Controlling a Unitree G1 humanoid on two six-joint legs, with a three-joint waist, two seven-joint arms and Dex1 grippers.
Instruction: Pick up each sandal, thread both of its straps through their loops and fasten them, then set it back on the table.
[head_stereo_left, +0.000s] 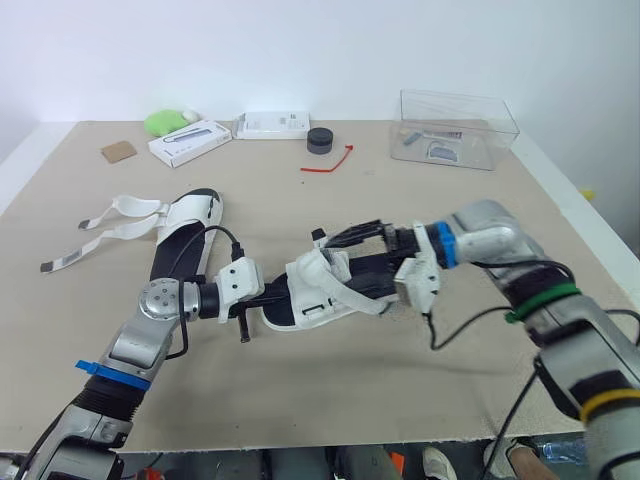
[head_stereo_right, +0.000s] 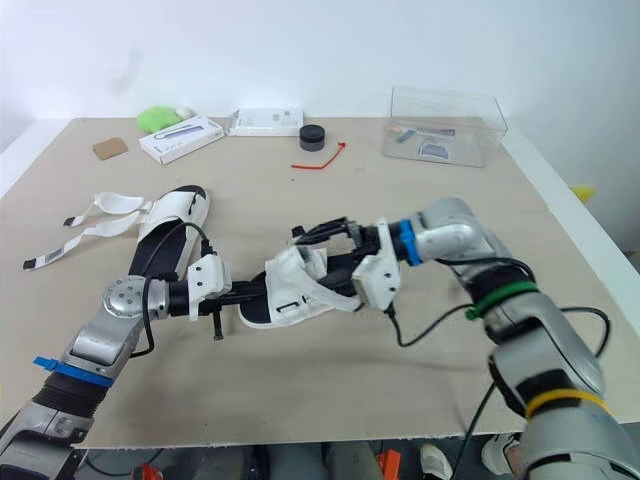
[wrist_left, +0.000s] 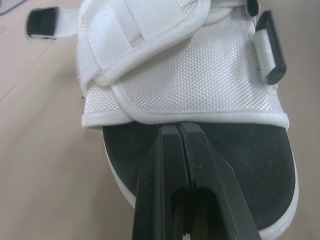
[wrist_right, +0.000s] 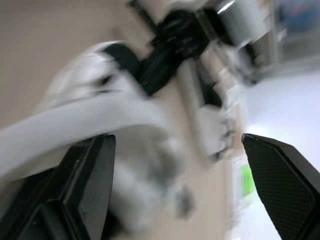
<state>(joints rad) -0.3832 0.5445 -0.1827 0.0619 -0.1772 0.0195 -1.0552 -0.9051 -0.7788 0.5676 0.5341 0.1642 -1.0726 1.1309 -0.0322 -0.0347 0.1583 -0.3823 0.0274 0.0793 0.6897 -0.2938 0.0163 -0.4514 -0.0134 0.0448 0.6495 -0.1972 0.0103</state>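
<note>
Left eye view shows the beige tabletop (head_stereo_left: 420, 380) with clutter well away from the work, along its far edge: a clear plastic box (head_stereo_left: 455, 128) on the right, a black round puck (head_stereo_left: 320, 140) with a red cord (head_stereo_left: 330, 163) just in front of it, two white boxes (head_stereo_left: 190, 142) (head_stereo_left: 272, 124), a green lump (head_stereo_left: 163, 122) and a brown card square (head_stereo_left: 118, 151). A second sandal (head_stereo_left: 185, 238) lies to the left, just behind the left arm, with its two white straps (head_stereo_left: 108, 222) undone and trailing out over the tabletop. Nothing stands between the two arms but the sandal (head_stereo_left: 322, 290) they work on, which sits at the middle of the tabletop, white upper facing up.

The left tool (wrist_left: 177, 127) has its two black fingers pressed together with no gap. Their tips touch the sandal's dark footbed, right at the rim of the white mesh upper. They pinch nothing between them.

The right tool (head_stereo_left: 345, 250) reaches in from the opposite side, over the sandal's upper. Its fingers (wrist_right: 85, 185) are spread wide. A white strap (wrist_right: 75, 122) of the sandal runs across close to one finger, and the tool grips nothing.
</note>
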